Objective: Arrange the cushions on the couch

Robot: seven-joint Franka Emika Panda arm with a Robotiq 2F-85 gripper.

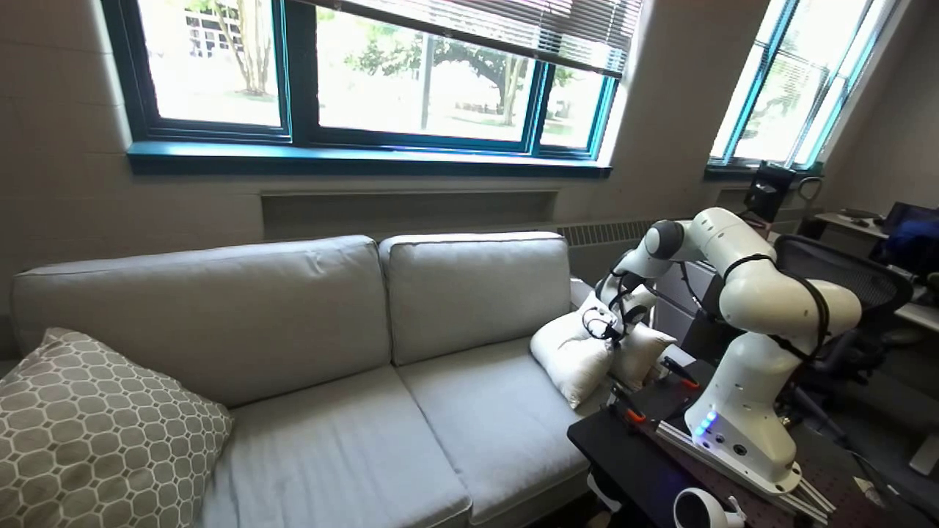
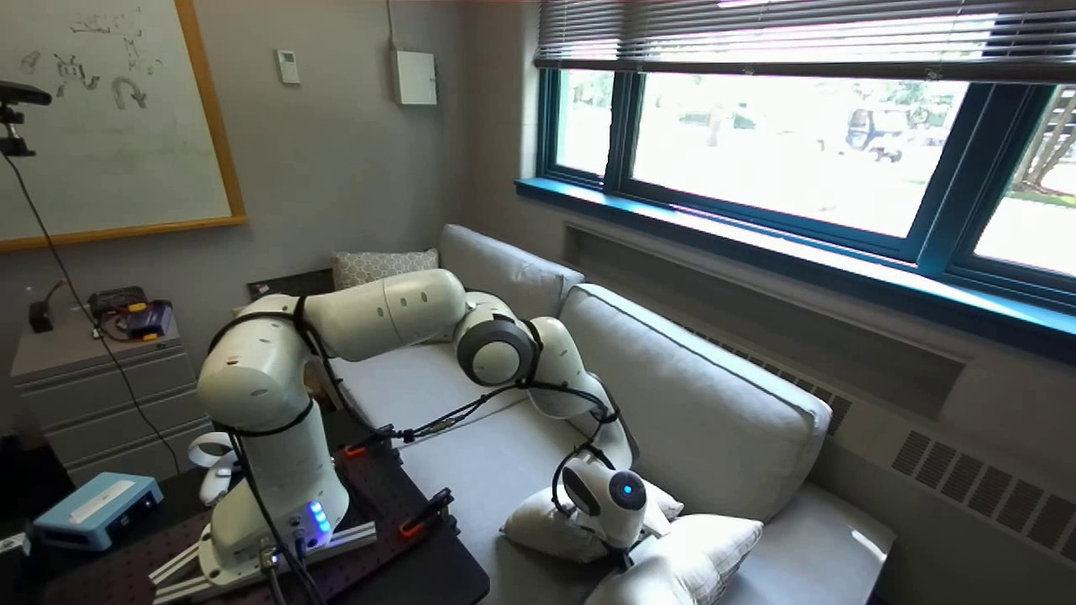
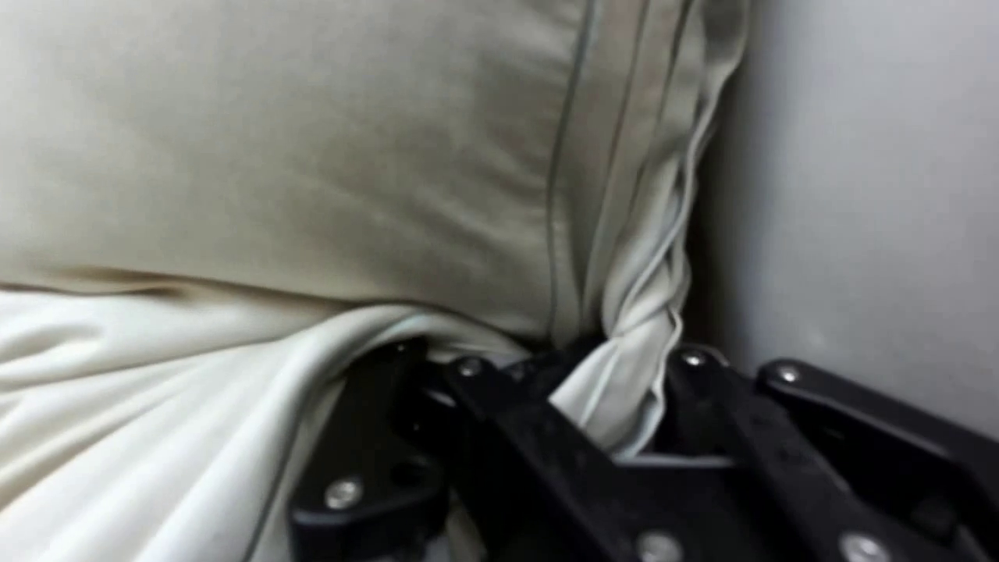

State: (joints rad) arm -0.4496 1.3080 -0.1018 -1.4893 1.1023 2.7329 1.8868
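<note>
In an exterior view, we see a grey couch (image 1: 323, 458) that fills the left and middle of the frame. One small white pillow (image 1: 568, 359) and another white pillow (image 1: 642, 350) lie close together at its right end, right of the middle of the frame. The robot's gripper (image 1: 613, 339) reaches down to them. In the wrist view, low in the frame, we see its black fingers (image 3: 706, 406) squeezed tight on a folded bit of white pillow, but we cannot tell which pillow it is. A big patterned pillow (image 1: 103, 440) sits at the lower left of an exterior view.
</note>
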